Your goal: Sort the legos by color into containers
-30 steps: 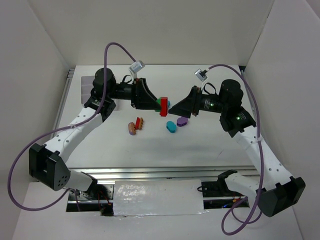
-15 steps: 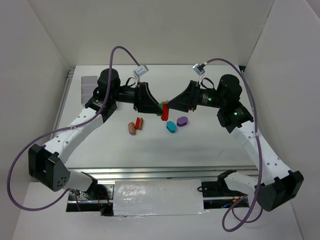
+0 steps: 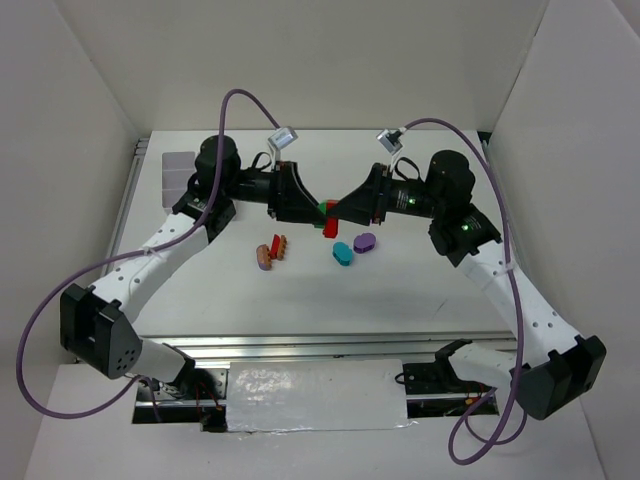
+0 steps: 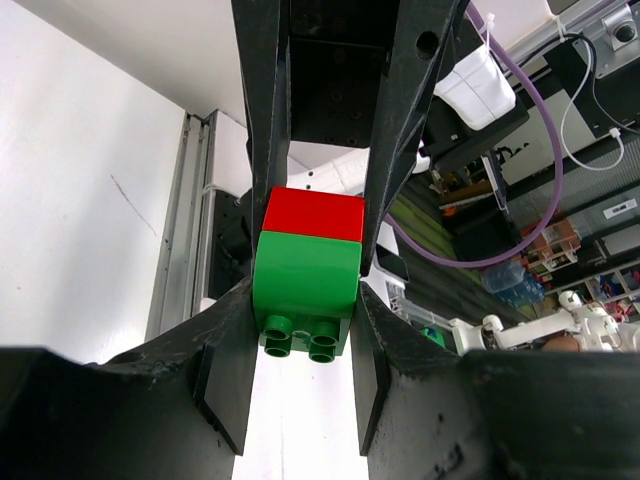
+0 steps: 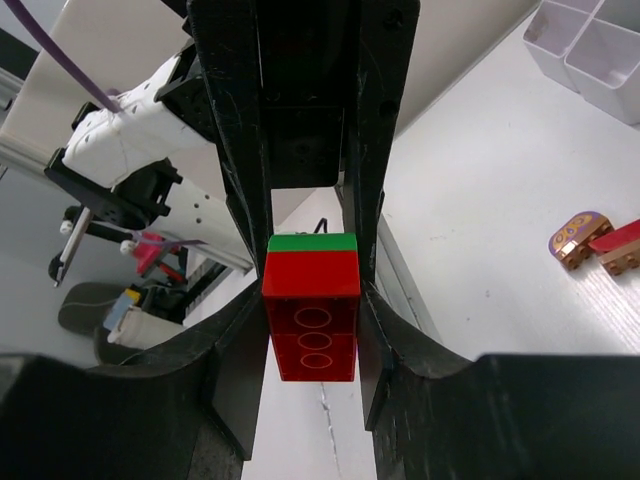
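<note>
The white table (image 3: 420,290) is carrying everything, and a two-brick stack is hanging above its middle. The left arm (image 3: 160,250) is reaching in toward the stack from the left, and the right arm (image 3: 500,280) is reaching in from the right. The two are meeting nose to nose over it.

The white divided tray (image 3: 178,170) is sitting well to the left of the stack, toward the far edge.

The left gripper (image 4: 303,330) is pinching the green brick (image 4: 305,275), which forms one half of the stack. Its fingers are pressing flat on the brick's two sides. The right gripper (image 5: 312,330) is clamping the red brick (image 5: 310,310), the other half, in the same narrow hold. The two bricks are sitting joined face to face, clear of the table.

Loose pieces are lying below the stack, on the near side. A teal oval (image 3: 342,253) is lying closest to it, with a purple oval (image 3: 364,241) just right of that. A small red piece (image 3: 275,247), a brown one (image 3: 283,243) and a purple-and-brown oval (image 3: 264,257) are bunching together near and left of the stack.
</note>
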Controlling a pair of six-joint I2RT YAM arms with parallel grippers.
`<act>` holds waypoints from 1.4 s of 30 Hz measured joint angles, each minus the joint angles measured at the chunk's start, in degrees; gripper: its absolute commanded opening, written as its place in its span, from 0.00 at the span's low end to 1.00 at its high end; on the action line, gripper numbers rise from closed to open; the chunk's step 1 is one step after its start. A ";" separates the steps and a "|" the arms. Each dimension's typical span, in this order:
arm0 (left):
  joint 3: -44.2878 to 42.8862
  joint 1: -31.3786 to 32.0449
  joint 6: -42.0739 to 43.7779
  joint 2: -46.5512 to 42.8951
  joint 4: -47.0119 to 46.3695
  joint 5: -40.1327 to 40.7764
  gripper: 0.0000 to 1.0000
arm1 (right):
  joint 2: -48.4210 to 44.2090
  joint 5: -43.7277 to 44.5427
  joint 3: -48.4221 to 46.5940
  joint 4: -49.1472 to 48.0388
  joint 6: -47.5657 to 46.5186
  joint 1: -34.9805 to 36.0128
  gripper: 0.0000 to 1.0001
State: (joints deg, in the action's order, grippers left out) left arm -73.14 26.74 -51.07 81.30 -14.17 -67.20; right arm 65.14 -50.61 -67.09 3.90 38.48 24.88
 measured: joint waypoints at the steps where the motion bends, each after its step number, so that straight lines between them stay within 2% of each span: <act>1: 0.00 -0.02 -0.13 0.00 -0.15 -0.04 0.00 | 0.00 0.09 0.02 -0.15 -0.02 0.00 0.00; 5: 0.00 -0.04 0.37 0.00 -0.33 -0.31 0.00 | -1.22 0.20 2.12 -2.36 -0.24 -0.79 0.00; 9: 0.00 0.02 2.51 0.02 0.68 0.74 0.00 | -2.01 -4.35 6.29 -9.18 2.29 -4.17 0.00; 13: -0.17 -4.07 3.32 -0.46 2.01 -1.86 0.00 | -1.92 -5.77 8.00 -9.60 2.32 -9.62 0.00; 17: -0.20 -7.87 4.55 -1.11 3.10 -2.43 0.00 | -2.03 -6.91 8.33 -10.03 2.32 -10.25 0.00; 21: -2.80 -11.32 9.81 -1.40 12.20 1.44 0.00 | -2.21 -5.27 8.28 -7.91 0.68 -10.27 0.00; 25: -10.34 -17.97 13.66 0.87 27.52 17.49 0.00 | -3.02 -0.13 8.13 -2.25 -1.95 -10.29 0.00; 29: -15.61 -24.39 10.14 6.45 39.30 41.16 0.00 | -4.79 4.44 7.61 3.54 -4.28 -10.29 0.00; 33: -15.98 -26.71 4.55 12.04 46.53 59.65 0.00 | -6.80 6.38 7.52 5.73 -5.03 -10.29 0.00; 38: -24.98 -26.64 -1.42 22.34 53.68 72.43 0.02 | -8.92 6.71 7.54 6.86 -5.14 -10.29 0.00; 42: -32.76 -26.95 -4.70 29.77 55.63 77.13 0.05 | -10.32 6.69 7.54 7.39 -5.18 -10.27 0.00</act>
State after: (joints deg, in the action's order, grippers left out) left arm -105.91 -0.21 -55.77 111.07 41.45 9.93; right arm 54.83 -43.92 -59.55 11.29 33.30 14.61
